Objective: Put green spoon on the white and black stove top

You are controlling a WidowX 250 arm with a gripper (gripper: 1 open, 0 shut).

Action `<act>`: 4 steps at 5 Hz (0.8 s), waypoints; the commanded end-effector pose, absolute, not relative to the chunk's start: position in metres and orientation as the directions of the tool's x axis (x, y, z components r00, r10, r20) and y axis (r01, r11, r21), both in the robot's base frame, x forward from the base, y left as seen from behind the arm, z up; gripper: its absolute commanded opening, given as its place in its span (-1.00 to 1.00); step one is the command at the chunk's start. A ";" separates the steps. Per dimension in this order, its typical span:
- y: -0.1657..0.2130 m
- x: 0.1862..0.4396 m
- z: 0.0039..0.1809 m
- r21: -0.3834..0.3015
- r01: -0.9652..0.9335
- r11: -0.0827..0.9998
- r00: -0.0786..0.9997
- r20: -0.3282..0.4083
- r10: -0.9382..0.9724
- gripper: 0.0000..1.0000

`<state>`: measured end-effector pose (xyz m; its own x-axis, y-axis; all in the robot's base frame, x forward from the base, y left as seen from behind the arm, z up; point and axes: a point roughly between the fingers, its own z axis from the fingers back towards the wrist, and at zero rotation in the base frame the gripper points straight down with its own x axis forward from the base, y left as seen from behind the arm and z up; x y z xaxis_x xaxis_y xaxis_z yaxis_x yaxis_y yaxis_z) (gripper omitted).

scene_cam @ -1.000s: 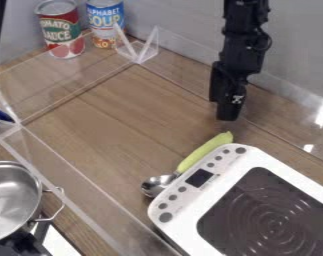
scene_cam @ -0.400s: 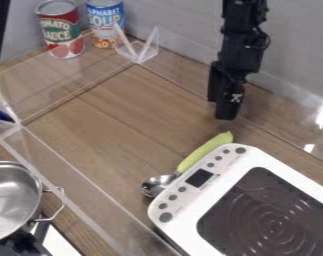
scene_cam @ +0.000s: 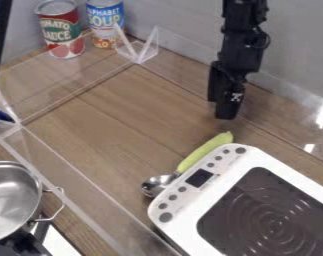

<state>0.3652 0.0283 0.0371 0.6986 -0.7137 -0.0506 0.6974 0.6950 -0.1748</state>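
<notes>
Arm and claw moved slightly left since the earlier frames; objects all sit as before.

Far left, bottom corner: steel pot (scene_cam: 9,203), partly cut off by the frame edge, standing on the wooden worktop (scene_cam: 110,130). Upper left, at the back: two cans side by side, a red-labelled can (scene_cam: 60,28) and a blue-and-white can (scene_cam: 106,22). Clear plastic sheet or guard (scene_cam: 141,45) leaning just right of the cans.

Centre right, low: green spoon (scene_cam: 191,166) lying flat on the worktop, yellow-green handle angled up to the right, silver bowl down to the left. Lies along the upper left edge of the white and black stove top (scene_cam: 251,212), touching or just beside its rim; not on it. Stove top at bottom right, black ringed surface bare, dark button panel near the spoon.

Upper right: black arm pointing down, claw (scene_cam: 228,108) above the spoon's handle end and apart from it. Fingers apart, holding nothing.
</notes>
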 end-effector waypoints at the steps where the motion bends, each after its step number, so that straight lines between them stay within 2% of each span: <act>1: 0.033 0.378 0.052 -0.128 0.716 0.686 0.691 -0.010 -0.723 1.00; 4: 0.034 0.379 0.051 -0.132 0.722 0.679 0.683 -0.018 -0.730 1.00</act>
<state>0.3657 0.0293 0.0368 0.6884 -0.7227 -0.0622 0.7037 0.6862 -0.1841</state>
